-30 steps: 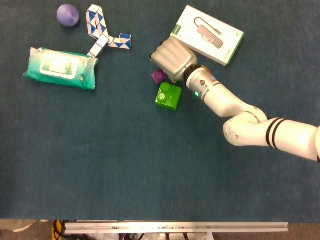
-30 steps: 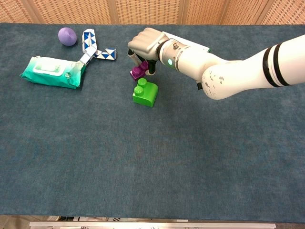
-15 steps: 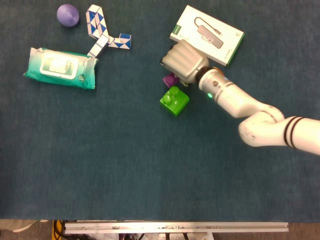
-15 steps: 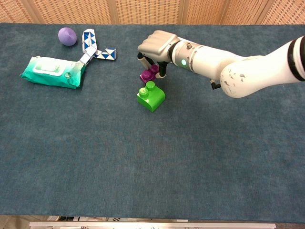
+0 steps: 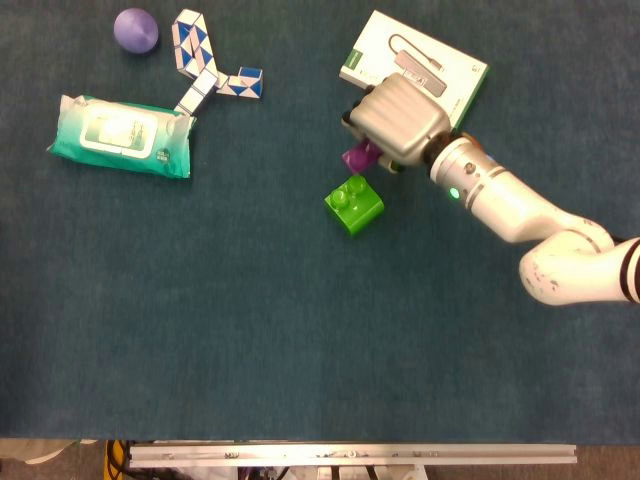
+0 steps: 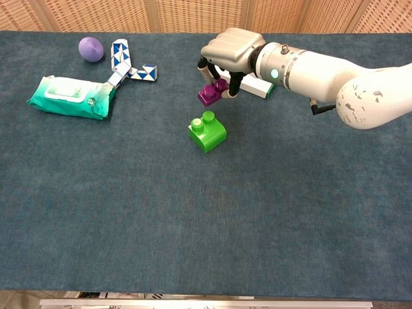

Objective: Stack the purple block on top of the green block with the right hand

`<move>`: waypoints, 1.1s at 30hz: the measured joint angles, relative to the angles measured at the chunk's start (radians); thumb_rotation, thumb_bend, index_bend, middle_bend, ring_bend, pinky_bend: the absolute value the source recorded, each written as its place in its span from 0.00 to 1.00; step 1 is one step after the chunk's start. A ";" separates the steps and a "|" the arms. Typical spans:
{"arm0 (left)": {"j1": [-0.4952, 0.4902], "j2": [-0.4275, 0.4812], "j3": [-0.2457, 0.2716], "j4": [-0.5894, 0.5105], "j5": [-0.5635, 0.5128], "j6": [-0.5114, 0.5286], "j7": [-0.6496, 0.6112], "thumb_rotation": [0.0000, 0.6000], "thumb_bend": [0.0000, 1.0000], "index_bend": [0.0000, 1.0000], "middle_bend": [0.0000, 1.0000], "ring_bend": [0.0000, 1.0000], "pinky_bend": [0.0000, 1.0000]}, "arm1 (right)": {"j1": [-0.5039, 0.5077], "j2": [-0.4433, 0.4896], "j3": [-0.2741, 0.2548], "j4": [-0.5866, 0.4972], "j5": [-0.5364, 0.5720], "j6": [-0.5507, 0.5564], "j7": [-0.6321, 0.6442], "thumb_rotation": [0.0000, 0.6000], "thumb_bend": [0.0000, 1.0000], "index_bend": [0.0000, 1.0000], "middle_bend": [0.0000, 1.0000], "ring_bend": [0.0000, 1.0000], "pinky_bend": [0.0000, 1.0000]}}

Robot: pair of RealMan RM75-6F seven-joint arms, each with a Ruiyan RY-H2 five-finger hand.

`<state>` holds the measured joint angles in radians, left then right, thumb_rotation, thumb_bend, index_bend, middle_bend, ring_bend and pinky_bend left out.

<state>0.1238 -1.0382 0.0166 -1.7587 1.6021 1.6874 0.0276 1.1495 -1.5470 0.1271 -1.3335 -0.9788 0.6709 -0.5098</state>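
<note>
The right robot hand point(image 6: 230, 48) pinches the purple block point(image 6: 212, 94) between its fingertips, lifted off the counter point(image 6: 193, 225) just behind and above the green block point(image 6: 206, 132), not touching it. The green block sits alone on the blue cloth, with bare counter all around it and a wide open stretch toward the near edge. The white box point(image 5: 455, 75) with a green side lies under the robot hand's wrist; its print is too small to read. At far left lie the wet wipes pack point(image 5: 122, 135), the folding snake puzzle point(image 5: 205, 68) and the purple ball point(image 5: 135, 29), close together.
</note>
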 measured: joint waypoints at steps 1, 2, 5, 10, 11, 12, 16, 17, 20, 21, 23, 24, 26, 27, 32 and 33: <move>0.000 0.000 0.001 0.002 0.002 0.000 0.001 1.00 0.23 0.30 0.34 0.30 0.19 | -0.001 0.006 0.000 -0.017 0.002 0.000 0.003 1.00 0.26 0.61 0.55 0.42 0.52; 0.000 0.000 0.002 0.002 0.002 0.000 0.001 1.00 0.23 0.30 0.34 0.30 0.19 | -0.002 0.010 0.000 -0.029 0.005 -0.001 0.006 1.00 0.26 0.61 0.55 0.42 0.52; 0.002 0.000 0.002 0.004 0.002 0.003 -0.002 1.00 0.23 0.30 0.34 0.30 0.19 | -0.004 0.021 -0.004 -0.059 0.015 -0.011 0.017 1.00 0.26 0.61 0.55 0.42 0.52; 0.004 -0.001 0.002 0.007 0.002 0.004 -0.003 1.00 0.23 0.30 0.34 0.30 0.19 | 0.003 0.020 -0.012 -0.064 0.027 -0.034 0.033 1.00 0.26 0.61 0.55 0.42 0.52; 0.004 -0.001 0.002 0.008 0.002 0.004 -0.002 1.00 0.23 0.30 0.34 0.30 0.19 | 0.005 0.018 -0.014 -0.063 0.027 -0.037 0.034 1.00 0.26 0.61 0.55 0.42 0.52; 0.003 -0.002 0.002 0.008 0.001 0.004 -0.002 1.00 0.23 0.30 0.34 0.30 0.19 | 0.006 0.016 -0.014 -0.062 0.026 -0.039 0.036 1.00 0.26 0.61 0.55 0.42 0.52; 0.003 -0.002 0.001 0.009 0.002 0.005 -0.003 1.00 0.23 0.30 0.34 0.30 0.19 | 0.014 0.008 -0.013 -0.062 0.021 -0.047 0.051 1.00 0.26 0.61 0.55 0.42 0.52; 0.004 -0.001 0.001 0.009 0.000 0.005 -0.004 1.00 0.23 0.30 0.34 0.30 0.19 | 0.017 0.006 -0.013 -0.061 0.019 -0.049 0.052 1.00 0.26 0.61 0.55 0.42 0.52; 0.005 -0.001 0.001 0.009 -0.003 0.005 -0.004 1.00 0.23 0.30 0.34 0.30 0.19 | 0.026 -0.002 -0.015 -0.057 0.018 -0.054 0.050 1.00 0.26 0.61 0.55 0.42 0.52; 0.005 -0.001 0.001 0.010 -0.003 0.005 -0.005 1.00 0.23 0.30 0.34 0.30 0.19 | 0.029 -0.005 -0.015 -0.056 0.018 -0.055 0.050 1.00 0.26 0.61 0.55 0.42 0.52; 0.007 -0.001 0.000 0.012 -0.004 0.009 -0.007 1.00 0.23 0.30 0.34 0.30 0.19 | 0.035 -0.010 -0.017 -0.053 0.019 -0.057 0.046 1.00 0.26 0.61 0.55 0.42 0.52; 0.009 -0.002 0.000 0.013 -0.006 0.010 -0.009 1.00 0.23 0.30 0.34 0.30 0.19 | 0.037 -0.011 -0.019 -0.051 0.019 -0.058 0.043 1.00 0.26 0.61 0.55 0.42 0.52; 0.010 -0.002 0.000 0.015 -0.008 0.011 -0.012 1.00 0.23 0.30 0.34 0.30 0.19 | 0.045 -0.013 -0.023 -0.048 0.022 -0.060 0.034 1.00 0.26 0.61 0.55 0.42 0.52; 0.010 -0.002 0.000 0.015 -0.008 0.011 -0.013 1.00 0.23 0.30 0.34 0.30 0.19 | 0.047 -0.014 -0.025 -0.047 0.025 -0.060 0.032 1.00 0.26 0.61 0.55 0.42 0.52; 0.011 -0.003 0.000 0.016 -0.007 0.012 -0.012 1.00 0.23 0.30 0.34 0.30 0.19 | 0.063 -0.017 -0.031 -0.038 0.034 -0.066 0.014 1.00 0.26 0.61 0.55 0.42 0.52; 0.011 -0.004 0.000 0.016 -0.007 0.013 -0.012 1.00 0.23 0.30 0.34 0.30 0.19 | 0.066 -0.019 -0.032 -0.035 0.036 -0.068 0.010 1.00 0.26 0.61 0.55 0.42 0.52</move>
<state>0.1347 -1.0419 0.0161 -1.7428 1.5948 1.7003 0.0157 1.2160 -1.5656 0.0955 -1.3687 -0.9427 0.6030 -0.4995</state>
